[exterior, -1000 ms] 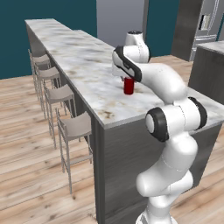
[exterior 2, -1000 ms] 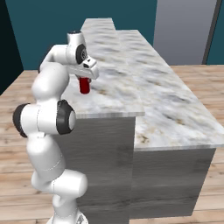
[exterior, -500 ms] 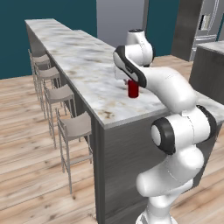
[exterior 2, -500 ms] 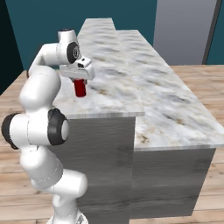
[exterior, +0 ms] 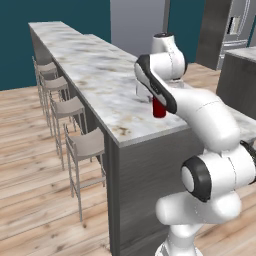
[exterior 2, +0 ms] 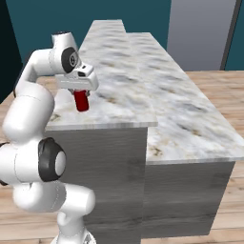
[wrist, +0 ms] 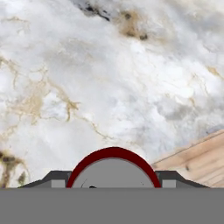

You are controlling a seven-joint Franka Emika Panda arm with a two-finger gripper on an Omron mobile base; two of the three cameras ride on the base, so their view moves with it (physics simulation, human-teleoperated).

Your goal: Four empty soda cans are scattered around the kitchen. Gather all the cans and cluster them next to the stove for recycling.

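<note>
My tool (exterior 2: 82, 95) pinches a red soda can (exterior 2: 82, 100) from above — jaws pressed against its sides. The can hangs over the marble counter (exterior 2: 128, 71), near the counter's front edge.

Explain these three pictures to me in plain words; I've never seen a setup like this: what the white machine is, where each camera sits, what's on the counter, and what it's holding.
The white machine is a robot arm on a base that can drive, in a computer-rendered kitchen. Two cameras ride on the base behind the arm, one to its left and one to its right, so those two pictures show one scene from two sides. The third camera sits on the hand and looks along the gripper.

The surface is a long marble counter with stools along one side. The one loose thing to see on it is a red can near the end of the counter.

The gripper is closed on that can: in the hand view the can's grey top with its red rim sits between the two dark fingertips. Whether the can is lifted or stands on the marble, I cannot tell.
</note>
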